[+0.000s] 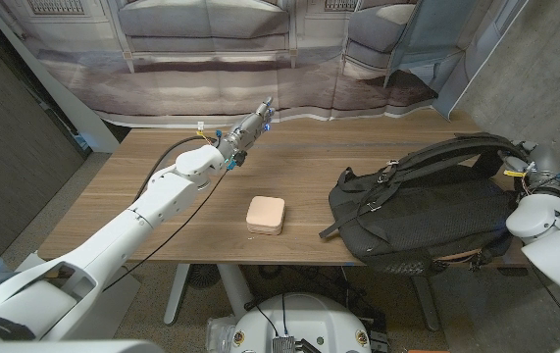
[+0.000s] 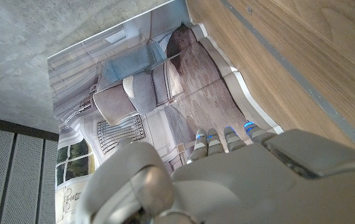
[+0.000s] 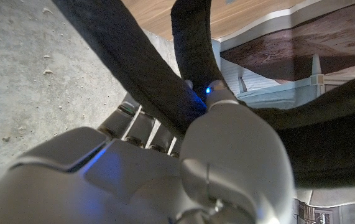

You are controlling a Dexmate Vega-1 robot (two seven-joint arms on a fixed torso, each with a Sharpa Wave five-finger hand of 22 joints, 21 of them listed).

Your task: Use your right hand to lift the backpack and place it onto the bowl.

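A printed backdrop of seats hangs behind a wooden table (image 1: 162,211), with concrete wall to the right.

On the right half of the table lies the backpack (image 1: 412,211), black and slumped flat, its shoulder straps arching up at the far right edge. It looks soft and floppy: fabric that will sag and swing when raised, probably light if empty, though what is inside cannot be told. The strap is the sensible place to take hold, since the body offers nothing firm.

The right hand (image 3: 183,168) is already there: in the right wrist view its fingers (image 3: 217,93) are opening around a dark padded strap (image 3: 193,56), thumb on the other side.

The left hand (image 1: 245,129) reaches out over the far left-centre of the table, fingers together and extended, holding nothing.

The bowl (image 1: 266,214), a small pale squarish dish, sits near the middle of the table, left of the backpack and clearly apart from it. A sagging bag could easily nudge it.
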